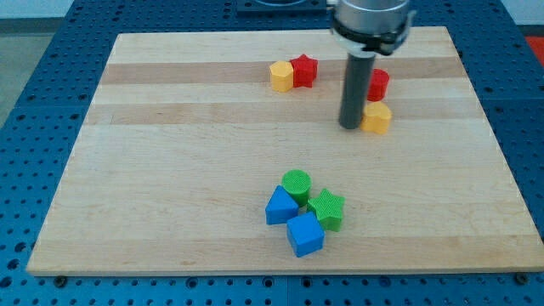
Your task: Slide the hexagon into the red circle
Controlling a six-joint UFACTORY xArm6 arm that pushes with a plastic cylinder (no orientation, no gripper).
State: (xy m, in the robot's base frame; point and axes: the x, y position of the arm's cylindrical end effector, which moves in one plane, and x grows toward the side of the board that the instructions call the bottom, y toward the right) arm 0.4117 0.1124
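Observation:
A yellow block, heart-shaped as far as I can tell, lies at the view's upper right, just below the red circle; the two are touching or nearly so. My tip rests on the board right against the left side of that yellow block. The rod rises in front of the red circle's left edge and hides part of it. A second yellow block, whose shape is unclear, sits further left touching a red star.
Near the view's bottom centre, a cluster holds a green circle, a green star, a blue triangle and a blue cube. The wooden board lies on a blue perforated table.

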